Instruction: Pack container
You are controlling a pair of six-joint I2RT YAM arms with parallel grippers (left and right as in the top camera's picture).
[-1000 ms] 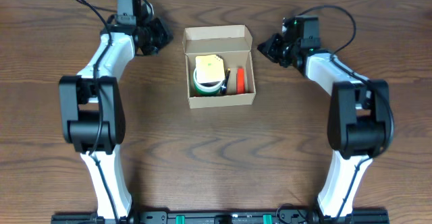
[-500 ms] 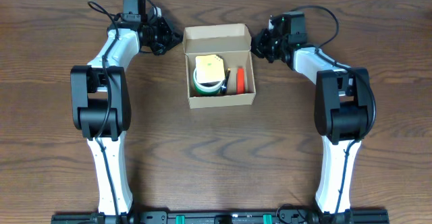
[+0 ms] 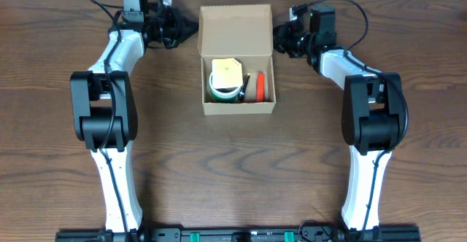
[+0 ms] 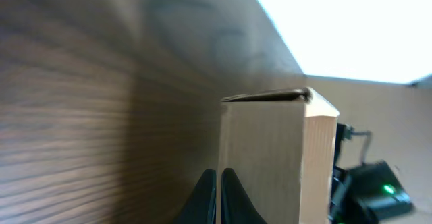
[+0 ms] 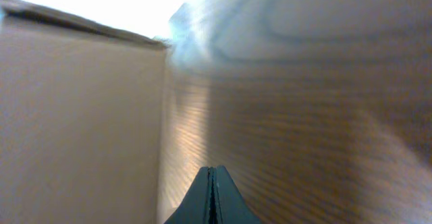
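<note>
The container [image 3: 239, 108] is a tan cardboard box in the middle of the table, open, with its flap lid [image 3: 235, 29] standing out at the back. Inside lie a green-and-white tape roll with a yellow piece on top [image 3: 226, 80] and a red item [image 3: 260, 86]. My left gripper [image 3: 191, 30] is shut at the flap's left edge. In the left wrist view its fingertips [image 4: 219, 182] rest against the flap [image 4: 263, 156]. My right gripper [image 3: 278, 36] is shut at the flap's right edge. In the right wrist view its fingertips [image 5: 211, 183] sit beside the flap [image 5: 81, 116].
The brown wooden table [image 3: 233, 169] runs all round the box. Its back edge is just behind the flap and both grippers. A thin dark item [image 3: 246, 86] lies between the tape roll and the red item.
Both grippers have moved toward the back and in to the flap's two side edges. The flap now looks longer in the overhead view, its top edge farther back.
</note>
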